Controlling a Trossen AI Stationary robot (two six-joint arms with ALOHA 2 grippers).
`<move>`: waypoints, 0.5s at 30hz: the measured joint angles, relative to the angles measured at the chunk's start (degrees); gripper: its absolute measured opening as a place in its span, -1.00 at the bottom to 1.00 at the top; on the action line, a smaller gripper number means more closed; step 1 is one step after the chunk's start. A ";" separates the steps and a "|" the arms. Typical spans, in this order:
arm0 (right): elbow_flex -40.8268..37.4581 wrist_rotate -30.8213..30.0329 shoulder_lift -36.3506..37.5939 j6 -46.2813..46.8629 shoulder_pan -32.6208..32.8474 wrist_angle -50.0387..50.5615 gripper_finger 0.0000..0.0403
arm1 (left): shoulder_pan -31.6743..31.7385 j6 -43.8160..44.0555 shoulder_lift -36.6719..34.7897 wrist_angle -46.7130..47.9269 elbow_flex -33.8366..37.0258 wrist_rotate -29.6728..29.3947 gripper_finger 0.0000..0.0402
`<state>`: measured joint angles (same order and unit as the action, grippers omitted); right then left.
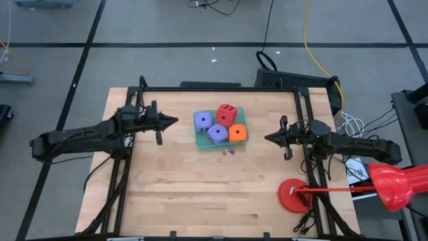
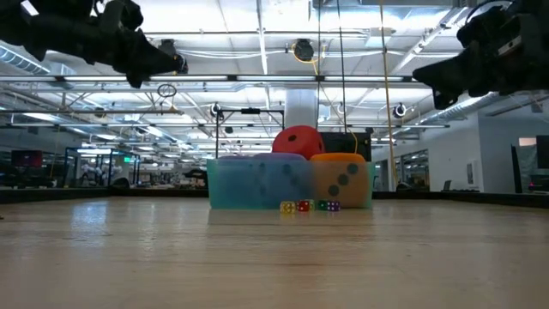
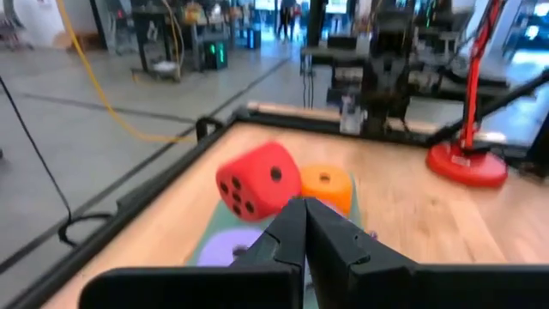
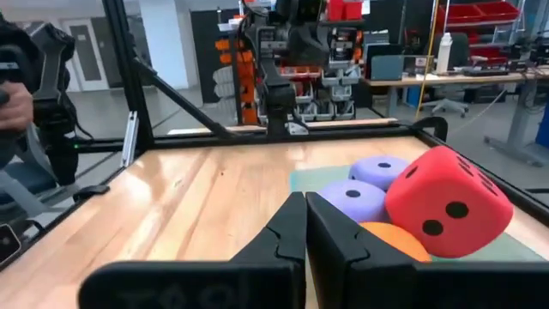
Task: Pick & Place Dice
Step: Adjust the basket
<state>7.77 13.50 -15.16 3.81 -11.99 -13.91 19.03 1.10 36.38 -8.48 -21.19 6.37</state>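
High view showed all four dice on the green tray mid-desk: red die perched atop, orange die and two purple dice below. The left gripper hovered just left of the tray, fingers pressed together, empty; the tray lay straight ahead of its tips. The right gripper waited opposite, also pressed together. Judging from this, no die was being carried, so a pick looked next: spreading the fingers, then descending around a die.

Tiny dice below tray: pips unreadable (too small). Purple dice blurred behind tray wall.
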 joint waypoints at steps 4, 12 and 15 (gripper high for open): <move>0.10 0.01 4.57 0.82 0.00 2.24 -1.00 | -0.22 0.07 -0.50 -2.41 0.00 -0.02 -0.98; 0.10 -0.26 12.49 1.72 0.00 13.26 -1.00 | -2.46 0.54 -0.35 -4.10 0.00 -0.78 -0.98; -0.81 -1.92 13.26 1.25 0.00 13.39 -1.00 | -4.69 0.62 -0.30 -4.21 0.00 -3.00 -0.98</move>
<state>6.96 11.58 -1.91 5.06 -11.99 -0.53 14.34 1.72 36.08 -12.69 -21.19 3.36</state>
